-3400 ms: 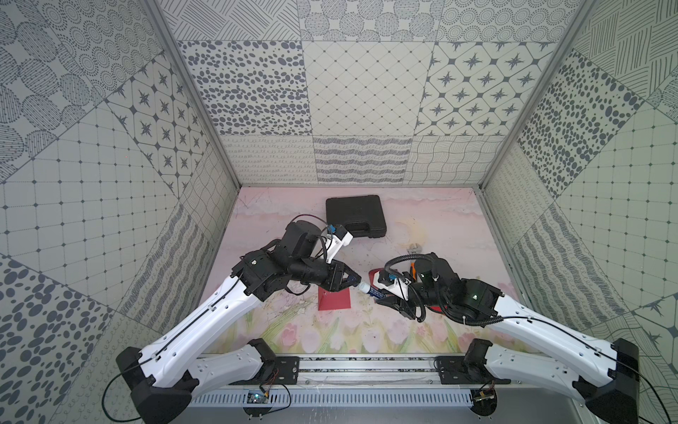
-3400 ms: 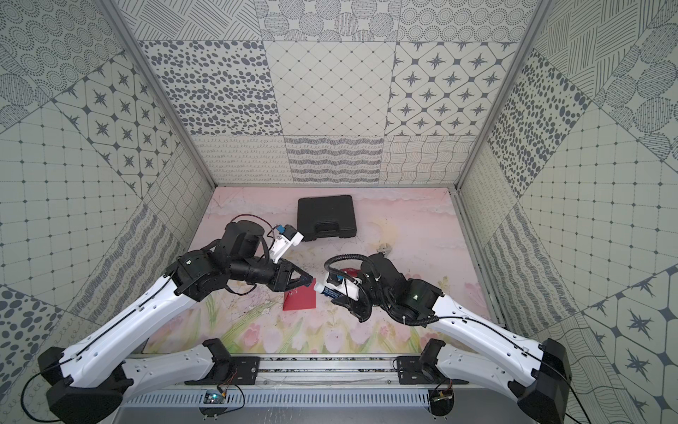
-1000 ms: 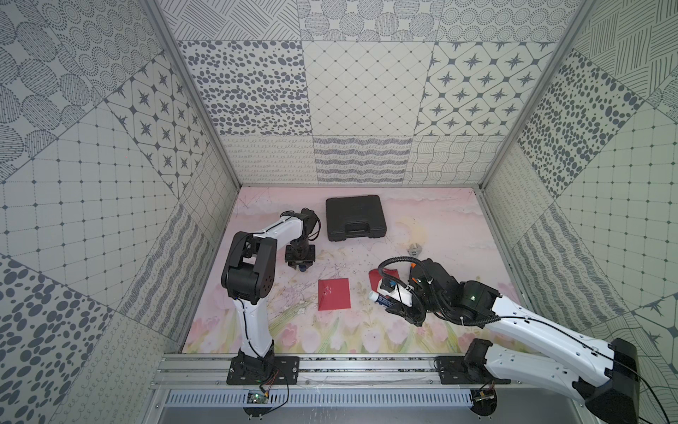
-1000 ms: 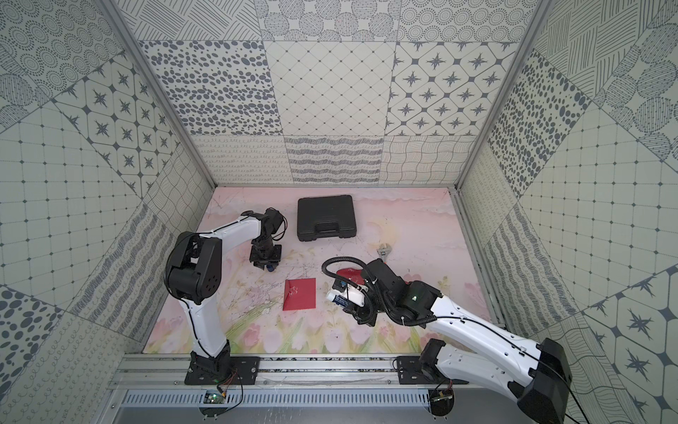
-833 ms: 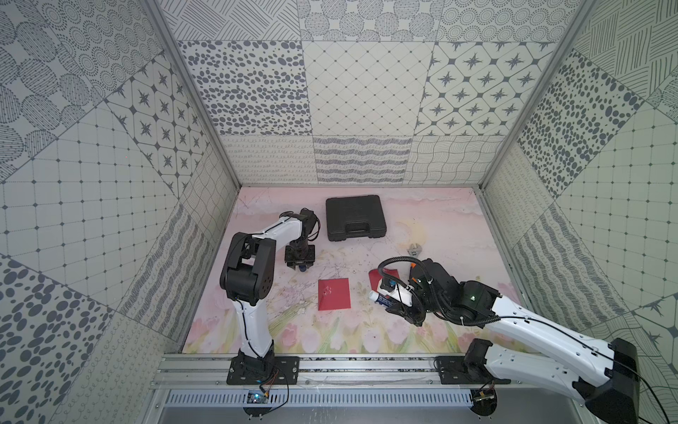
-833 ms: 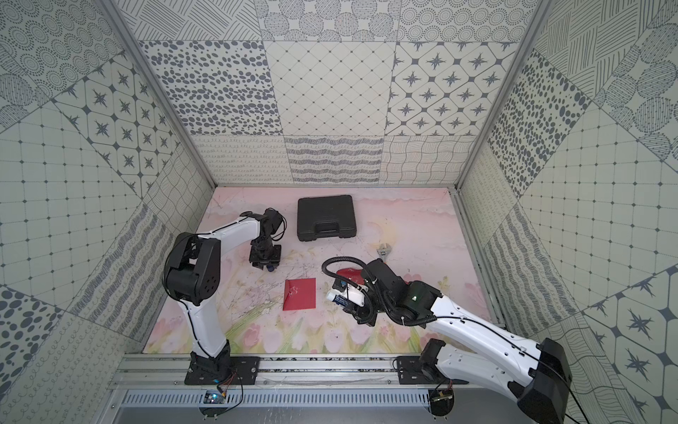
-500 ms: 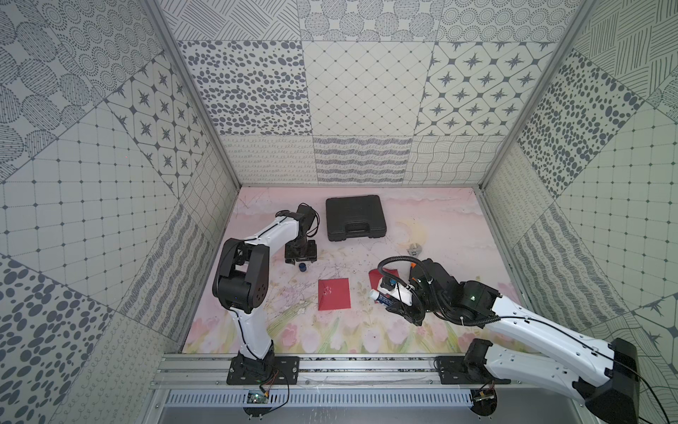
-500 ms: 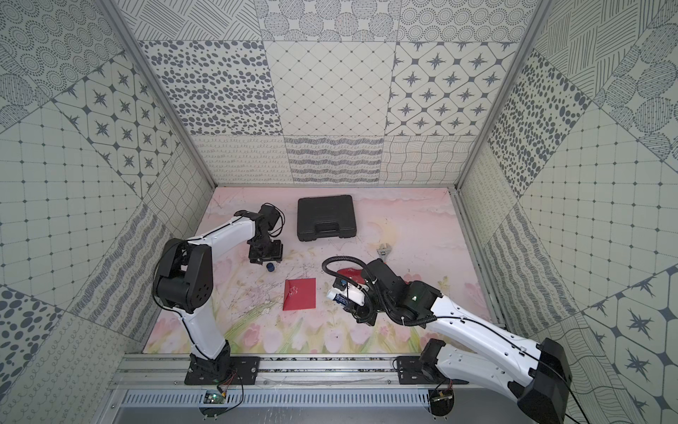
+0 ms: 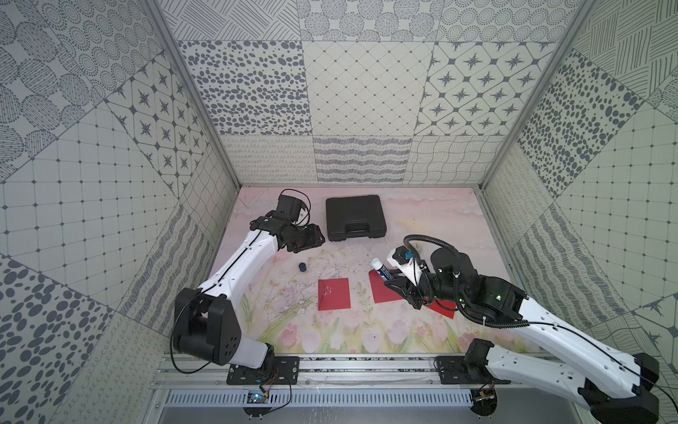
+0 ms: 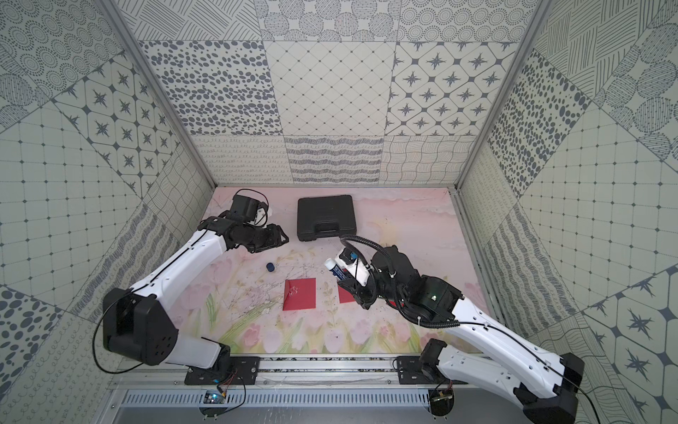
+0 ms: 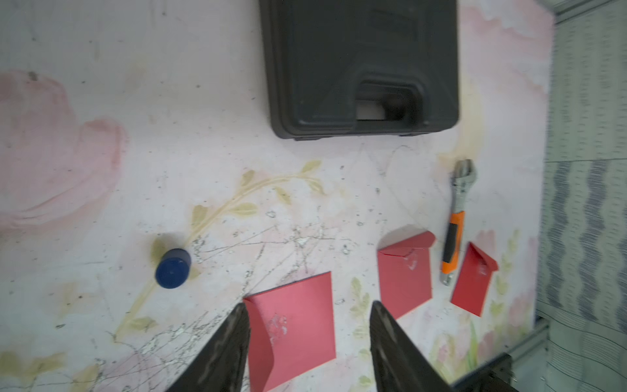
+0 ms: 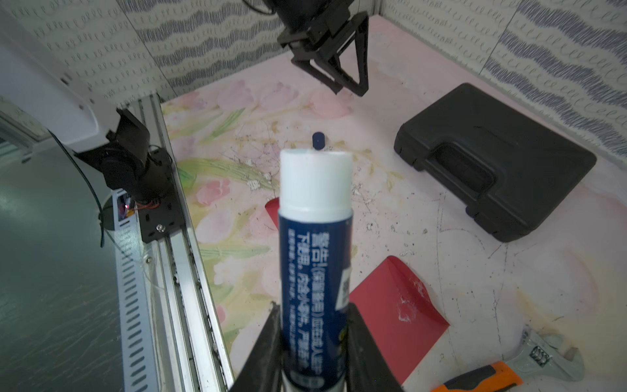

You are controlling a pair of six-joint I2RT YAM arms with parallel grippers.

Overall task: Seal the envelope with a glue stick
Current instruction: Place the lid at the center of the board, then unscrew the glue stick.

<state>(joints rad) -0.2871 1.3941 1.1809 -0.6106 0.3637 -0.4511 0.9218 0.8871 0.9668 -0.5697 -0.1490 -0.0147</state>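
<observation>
Left wrist view: three red envelopes [image 11: 291,325], one blue cap [image 11: 172,268].

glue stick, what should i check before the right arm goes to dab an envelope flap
1. cap off the glue stick: ok, the blue cap lies on the table
2. right pincer shut on the stick: ok
3. left pincer open and empty: ok
4. flap lifted on the envelope beside the wrench: ok
5. glue showing above the rim: cannot tell
</observation>
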